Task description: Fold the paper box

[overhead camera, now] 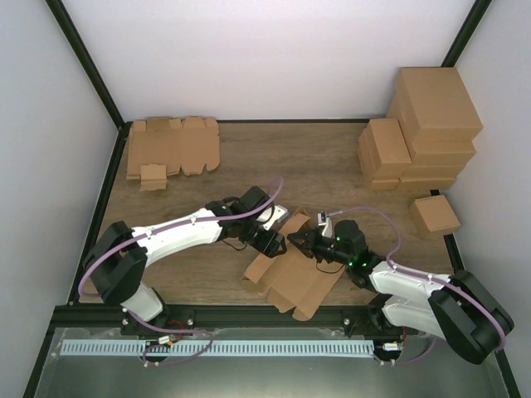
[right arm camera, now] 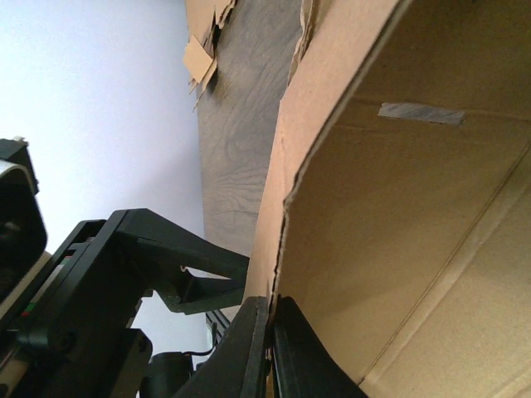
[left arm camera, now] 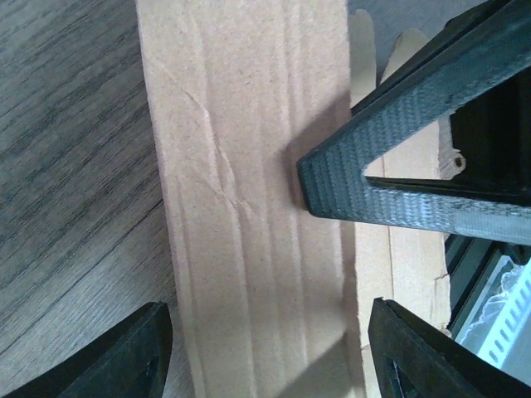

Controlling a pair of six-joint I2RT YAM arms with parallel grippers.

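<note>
Wood-grain table (overhead camera: 332, 166) between white walls, seen from above the arm bases. Nearest me, toward six o'clock from the table's middle, the paper box (overhead camera: 292, 280) lies mostly opened out, its creased panels spreading to the near edge. My two grippers meet over its twelve o'clock end. My right gripper (overhead camera: 299, 241), reaching in from four o'clock, is pinched tight on a raised edge of the paper box; its wrist view shows both fingers pressed against the cardboard wall. My left gripper (overhead camera: 279, 244), coming from eight o'clock, stands wide, with one finger on either side of a creased panel. Farther out, a lone small carton (overhead camera: 435, 215) sits at three o'clock. At eleven o'clock lies a stack of flat blanks (overhead camera: 170, 148), and at one o'clock folded cartons (overhead camera: 423, 124) are piled by the wall.
</note>
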